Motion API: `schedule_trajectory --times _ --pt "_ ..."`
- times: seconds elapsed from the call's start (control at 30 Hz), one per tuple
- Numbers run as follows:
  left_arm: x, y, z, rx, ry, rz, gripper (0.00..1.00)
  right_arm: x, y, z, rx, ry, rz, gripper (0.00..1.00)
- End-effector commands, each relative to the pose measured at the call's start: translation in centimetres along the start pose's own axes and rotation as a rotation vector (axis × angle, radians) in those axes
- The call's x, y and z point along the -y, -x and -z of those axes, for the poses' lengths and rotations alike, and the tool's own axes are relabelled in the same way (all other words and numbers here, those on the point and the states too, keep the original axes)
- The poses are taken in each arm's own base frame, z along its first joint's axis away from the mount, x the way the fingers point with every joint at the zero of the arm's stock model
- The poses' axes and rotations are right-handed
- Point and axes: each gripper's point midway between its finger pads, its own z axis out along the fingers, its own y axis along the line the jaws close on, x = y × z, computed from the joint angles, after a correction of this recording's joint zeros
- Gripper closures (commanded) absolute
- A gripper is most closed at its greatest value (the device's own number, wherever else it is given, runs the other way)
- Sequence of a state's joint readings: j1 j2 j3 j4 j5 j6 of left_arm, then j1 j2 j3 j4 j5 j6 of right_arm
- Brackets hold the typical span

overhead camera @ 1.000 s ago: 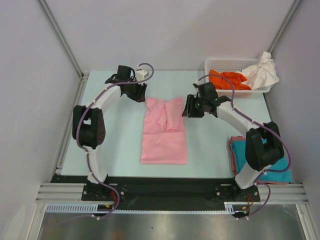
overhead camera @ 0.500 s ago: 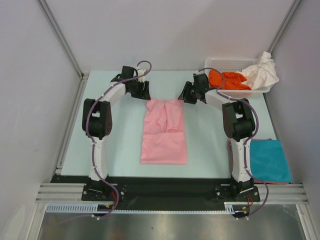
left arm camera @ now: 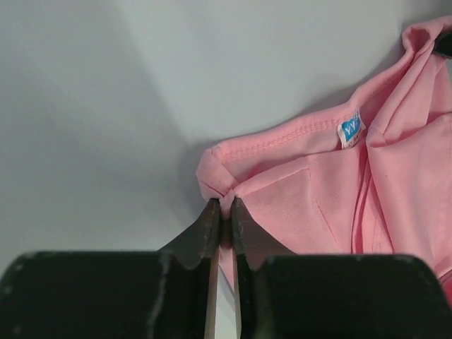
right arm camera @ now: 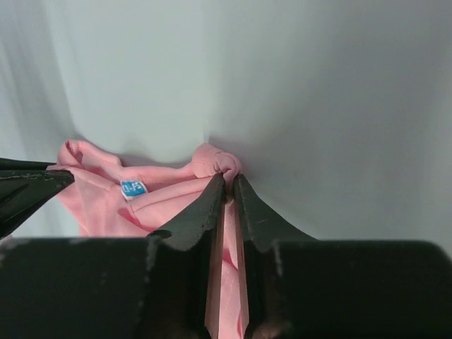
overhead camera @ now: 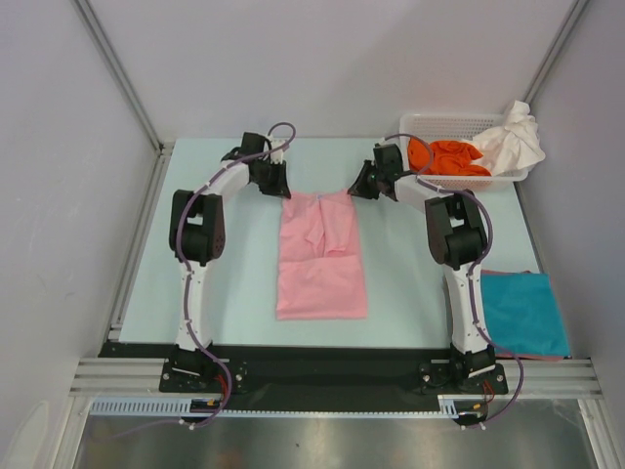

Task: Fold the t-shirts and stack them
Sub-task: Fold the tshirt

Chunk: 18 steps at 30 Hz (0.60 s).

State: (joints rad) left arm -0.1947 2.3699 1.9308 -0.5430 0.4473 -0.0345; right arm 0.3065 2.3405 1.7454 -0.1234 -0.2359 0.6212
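Right between the fingertips of the left gripper [left arm camera: 224, 210] sits a bunched-up corner of the pink t-shirt [overhead camera: 322, 256], and the jaws are squeezed nearly together on that little fold. Same deal on the other side: the right gripper [right arm camera: 227, 185] has its jaws pinched tight on the shirt's other far corner, with a sliver of pink showing down the gap. Between the two pinch points runs the collar edge, with a small blue label [left arm camera: 350, 130] sewn in, up and to the right of the left jaws. From both sets of jaws the shirt stretches back toward the arm bases as a long narrow strip lying flat on the pale table [overhead camera: 234, 283]. Just right of the right jaws, a white lattice basket [overhead camera: 430, 122] holds an orange t-shirt [overhead camera: 449, 156], and a white t-shirt [overhead camera: 516, 137] slumps over its far right end. Well away from either gripper, near the right arm's base, a teal t-shirt [overhead camera: 527, 315] lies flat as a neat rectangle.
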Motion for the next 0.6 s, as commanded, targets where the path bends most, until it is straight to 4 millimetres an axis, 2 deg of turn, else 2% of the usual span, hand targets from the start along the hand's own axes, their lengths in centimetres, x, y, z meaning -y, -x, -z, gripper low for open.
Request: schedule_trajectory --times 0.0,0.03,0.07,0.1,0.17,0.2,0.27,0.3,0.33,0.4,0.43,0.47,0.5,0.57 --pt "-0.3 3.7 0.4 0.092 0.026 -0.010 0.88 -0.5 2.7 -0.2 0.076 0.032 -0.027 0.87" --pt "-1.3 2.7 -0.3 0.053 0.057 0.020 0.90 -0.5 2.7 -0.4 0.077 0.034 -0.031 0.87" --pt "-1.5 4.2 0.1 0.081 0.082 0.027 0.91 -0.4 2.7 -0.4 0.078 0.031 -0.032 0.87" --pt "-2.6 4.2 0.1 0.081 0.142 0.039 0.91 -0.4 2.7 -0.4 0.079 0.030 -0.037 0.86" --pt "-2.7 5.2 0.6 0.115 0.164 0.028 0.86 -0.7 2.9 -0.2 0.081 0.039 -0.036 0.79" --pt "-2.6 5.4 0.7 0.121 0.165 0.013 0.77 -0.8 2.8 -0.1 0.078 0.042 -0.031 0.68" --pt "-2.2 6.2 1.4 0.143 0.160 -0.026 0.63 -1.6 3.4 0.6 0.085 0.060 -0.021 0.57" --pt "-2.0 6.5 1.7 0.149 0.159 -0.034 0.45 -1.9 3.6 0.9 0.090 0.065 -0.014 0.54" --pt "-1.8 6.9 2.1 0.158 0.157 -0.044 0.39 -2.0 3.7 1.2 0.089 0.064 -0.004 0.47" --pt "-1.1 8.2 3.6 0.192 0.159 -0.083 0.16 -3.0 4.8 2.5 0.113 0.077 0.015 0.39" --pt "-0.9 8.8 4.3 0.211 0.164 -0.101 0.14 -3.3 5.1 3.1 0.118 0.077 0.035 0.36" --pt "-0.7 9.4 5.0 0.230 0.175 -0.116 0.09 -3.6 5.4 3.6 0.126 0.079 0.044 0.33" --pt "-0.1 10.8 6.9 0.269 0.186 -0.164 0.00 -4.9 6.2 5.0 0.146 0.096 0.062 0.32" --pt "0.6 11.8 8.8 0.294 0.205 -0.228 0.00 -5.0 6.1 6.5 0.138 0.067 0.088 0.29"
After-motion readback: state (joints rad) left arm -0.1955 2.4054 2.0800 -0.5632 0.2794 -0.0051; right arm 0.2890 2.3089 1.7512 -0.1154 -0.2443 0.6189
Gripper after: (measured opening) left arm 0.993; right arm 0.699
